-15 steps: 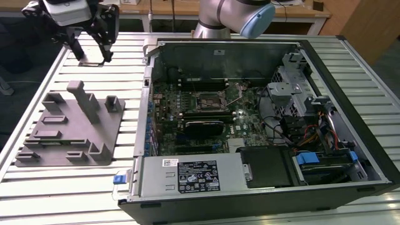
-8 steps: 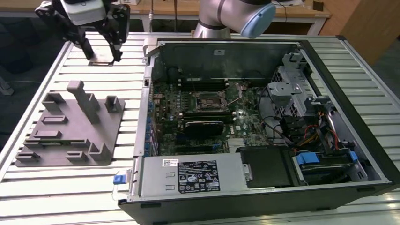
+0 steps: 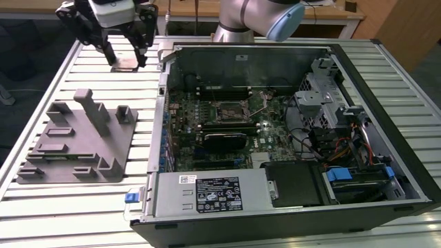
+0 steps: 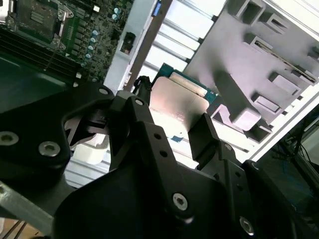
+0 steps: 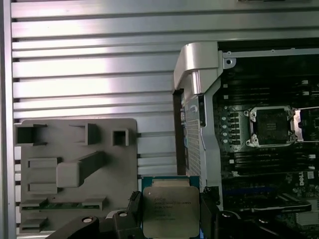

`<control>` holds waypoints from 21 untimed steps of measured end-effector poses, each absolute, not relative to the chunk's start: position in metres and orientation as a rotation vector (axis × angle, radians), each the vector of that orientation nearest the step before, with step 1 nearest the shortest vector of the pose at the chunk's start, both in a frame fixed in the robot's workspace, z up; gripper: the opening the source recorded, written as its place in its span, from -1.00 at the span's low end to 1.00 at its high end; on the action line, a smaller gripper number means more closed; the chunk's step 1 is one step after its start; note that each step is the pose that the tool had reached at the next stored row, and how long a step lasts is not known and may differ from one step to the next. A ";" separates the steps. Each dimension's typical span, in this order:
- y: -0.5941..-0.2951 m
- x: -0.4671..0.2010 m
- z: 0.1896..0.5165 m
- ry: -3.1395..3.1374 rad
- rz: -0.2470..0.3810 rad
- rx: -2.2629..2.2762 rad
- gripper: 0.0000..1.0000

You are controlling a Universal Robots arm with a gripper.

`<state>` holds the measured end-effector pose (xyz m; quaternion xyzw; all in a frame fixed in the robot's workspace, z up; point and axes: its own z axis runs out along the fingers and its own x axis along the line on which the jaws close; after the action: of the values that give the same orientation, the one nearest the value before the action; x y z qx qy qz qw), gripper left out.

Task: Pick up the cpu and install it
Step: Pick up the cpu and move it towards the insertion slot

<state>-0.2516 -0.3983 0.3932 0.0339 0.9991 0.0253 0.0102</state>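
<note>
The cpu [image 3: 127, 65], a flat square chip with a silvery top and green rim, hangs above the slatted table at the far left of the exterior view, beside the open computer case's corner. My gripper [image 3: 126, 61] is shut on it, one black finger on each side. In both wrist views the cpu [image 5: 171, 211] [image 4: 179, 105] sits level between the fingers [image 5: 133, 205]. The open empty socket [image 3: 229, 109] [image 5: 271, 125] lies on the motherboard inside the case, well away from the gripper.
A grey plastic fixture tray [image 3: 76, 150] [image 5: 75, 164] with upright posts lies on the table on the exterior view's left. The case wall [image 3: 162, 103] stands between the gripper and the motherboard. Drive cages and cables [image 3: 337, 119] crowd the case's right half.
</note>
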 end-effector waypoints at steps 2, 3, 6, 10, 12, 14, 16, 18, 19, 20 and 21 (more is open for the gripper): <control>-0.398 -0.246 0.393 3.118 0.079 0.106 0.09; -0.398 -0.243 0.393 3.118 0.079 0.106 0.09; -0.397 -0.234 0.393 3.118 0.079 0.106 0.09; -0.397 -0.221 0.392 3.119 0.079 0.106 0.09; -0.396 -0.215 0.392 3.119 0.079 0.106 0.09; -0.396 -0.209 0.392 3.119 0.079 0.106 0.09; -0.396 -0.203 0.392 3.119 0.079 0.106 0.09; -0.395 -0.197 0.392 3.119 0.079 0.106 0.09; -0.395 -0.194 0.391 3.119 0.079 0.106 0.09; -0.395 -0.191 0.391 3.119 0.079 0.106 0.09; -0.395 -0.188 0.391 3.120 0.079 0.106 0.09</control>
<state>-0.1881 -0.3946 0.3911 0.0339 0.9991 0.0253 0.0096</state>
